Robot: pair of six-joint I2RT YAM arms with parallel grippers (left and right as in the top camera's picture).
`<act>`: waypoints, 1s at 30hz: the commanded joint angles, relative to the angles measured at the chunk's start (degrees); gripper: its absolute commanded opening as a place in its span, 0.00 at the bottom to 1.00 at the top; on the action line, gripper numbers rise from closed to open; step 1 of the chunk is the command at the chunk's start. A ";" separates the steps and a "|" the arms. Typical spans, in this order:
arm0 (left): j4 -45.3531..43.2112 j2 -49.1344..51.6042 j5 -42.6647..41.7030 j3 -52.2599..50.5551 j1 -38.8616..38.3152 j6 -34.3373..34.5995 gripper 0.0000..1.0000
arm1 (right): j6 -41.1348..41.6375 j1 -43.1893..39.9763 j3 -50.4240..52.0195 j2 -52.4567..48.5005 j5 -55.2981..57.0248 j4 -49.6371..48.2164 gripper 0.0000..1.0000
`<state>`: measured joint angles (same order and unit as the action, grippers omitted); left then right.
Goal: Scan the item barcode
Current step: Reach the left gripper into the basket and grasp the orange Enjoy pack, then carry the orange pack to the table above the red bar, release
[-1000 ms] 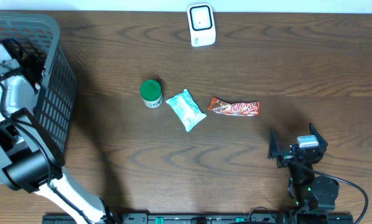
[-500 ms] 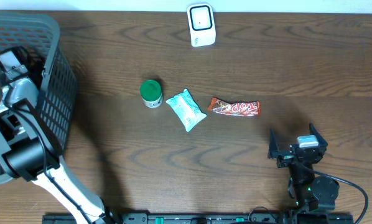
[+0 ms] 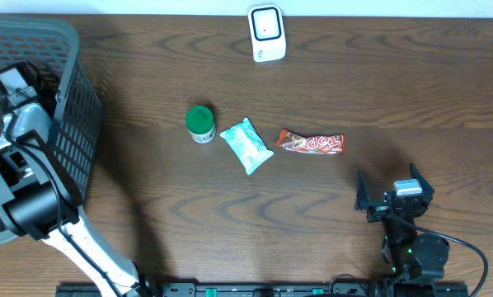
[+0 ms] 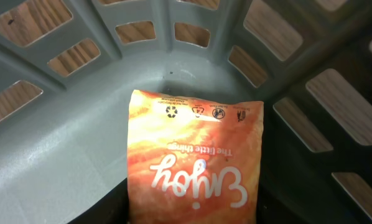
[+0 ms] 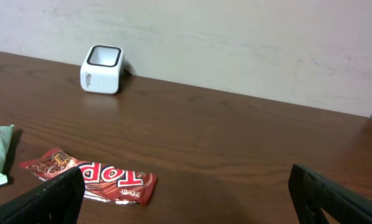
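left wrist view: orange pouch lies in the basket, close under the left gripper

the orange pouch (image 4: 195, 162) lies flat on the grey floor of the basket (image 4: 80, 143), near its curved wall. it fills the lower middle of the left wrist view, just below the left gripper (image 3: 14, 82). dark shapes flank the pouch at the bottom edge, but i cannot tell whether the gripper is clenched on it or released. overhead, the left arm reaches into the basket at the left end of the desk (image 3: 395, 82) and hides the pouch; only the wrist camera shows it. overhead also shows a green-lidded tub (image 3: 200, 122), a pale green packet (image 3: 246, 146) and a red chocolate bar (image 3: 312, 143) in a row mid-desk, with the white scanner (image 3: 266, 33) at the far edge. the right gripper (image 3: 392, 194) rests released, fingers wide, well apart from the bar.
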<state>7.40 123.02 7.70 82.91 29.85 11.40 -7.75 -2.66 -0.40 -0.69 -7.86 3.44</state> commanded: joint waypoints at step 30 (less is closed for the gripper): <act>29.46 -49.27 -28.02 -0.20 -20.81 13.99 0.47 | 0.85 0.50 0.09 0.31 0.07 0.22 0.99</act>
<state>35.79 71.50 -16.14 82.61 16.05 23.22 -7.75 -2.66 -0.40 -0.69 -7.86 3.42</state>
